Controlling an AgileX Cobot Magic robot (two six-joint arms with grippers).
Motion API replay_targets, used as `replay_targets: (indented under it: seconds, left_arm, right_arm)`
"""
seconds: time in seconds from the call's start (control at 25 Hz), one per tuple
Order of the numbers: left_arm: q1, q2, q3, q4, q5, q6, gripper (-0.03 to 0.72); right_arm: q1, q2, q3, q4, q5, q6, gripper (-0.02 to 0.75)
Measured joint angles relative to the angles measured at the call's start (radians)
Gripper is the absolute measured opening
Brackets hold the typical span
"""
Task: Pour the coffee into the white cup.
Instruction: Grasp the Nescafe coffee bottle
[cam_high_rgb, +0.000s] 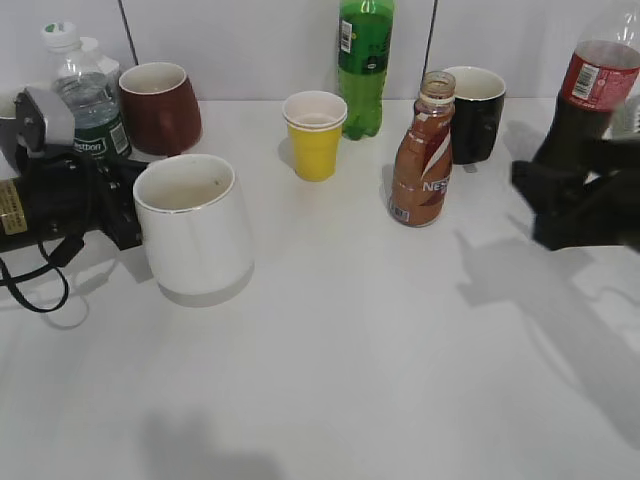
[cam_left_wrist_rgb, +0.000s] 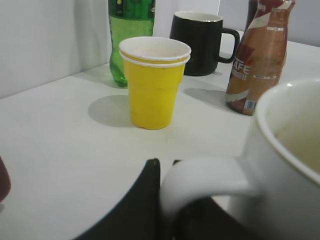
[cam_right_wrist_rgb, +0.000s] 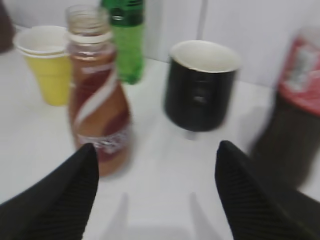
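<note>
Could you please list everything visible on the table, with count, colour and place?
white cup: one, white, front left, handle in the left claw
coffee bottle: one, brown, open, centre right
yellow cup: one stacked pair, yellow, back centre
green bottle: one, green, behind the yellow cup
black mug: one, black, behind the coffee bottle
maroon mug: one, dark red, back left
water bottle: one, clear, back left
cola bottle: one, dark with red label, far right
table: one, white
left claw: black, shut on the cup handle
right claw: black, open, facing the coffee bottle
</note>
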Motion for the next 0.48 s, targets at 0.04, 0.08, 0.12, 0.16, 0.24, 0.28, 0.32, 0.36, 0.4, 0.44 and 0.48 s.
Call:
replay_targets:
  seconds: [0.04,0.08,0.12,0.16,0.24,0.28,0.32,0.36,0.4,0.44,0.48]
  left_arm:
    - [0.0,0.0,0.0,0.0,0.0,0.0,0.038]
    - [0.0,0.0,0.0,0.0,0.0,0.0,0.038]
    - [0.0,0.0,0.0,0.0,0.0,0.0,0.038]
    - [0.0,0.0,0.0,0.0,0.0,0.0,0.038]
    - [0.0,0.0,0.0,0.0,0.0,0.0,0.038]
    - [0.0,0.0,0.0,0.0,0.0,0.0,0.038]
    - [0.0,0.0,0.0,0.0,0.0,0.0,0.038]
    - [0.0,0.0,0.0,0.0,0.0,0.0,0.038]
    - [0.0,0.0,0.0,0.0,0.0,0.0,0.038]
    - [0.0,0.0,0.0,0.0,0.0,0.0,0.037]
    - [0.0,0.0,0.0,0.0,0.0,0.0,0.037]
  right_arm:
    - [0.001,0.053,0.0,-0.031,-0.055,0.039,0.57]
    - [0.001,0.106,0.0,-0.069,-0.123,0.069,0.57]
    - [0.002,0.151,-0.003,-0.109,-0.183,0.097,0.57]
    - [0.002,0.203,-0.011,-0.142,-0.219,0.128,0.571]
    - [0.002,0.291,-0.039,-0.214,-0.259,0.208,0.589]
    - [0.002,0.334,-0.058,-0.244,-0.268,0.238,0.605]
    - [0.002,0.372,-0.079,-0.264,-0.272,0.272,0.622]
    - [0.002,0.404,-0.099,-0.283,-0.275,0.298,0.639]
    - [0.002,0.426,-0.117,-0.295,-0.277,0.313,0.649]
    - [0.002,0.448,-0.137,-0.302,-0.279,0.32,0.656]
    - [0.002,0.466,-0.156,-0.307,-0.279,0.327,0.659]
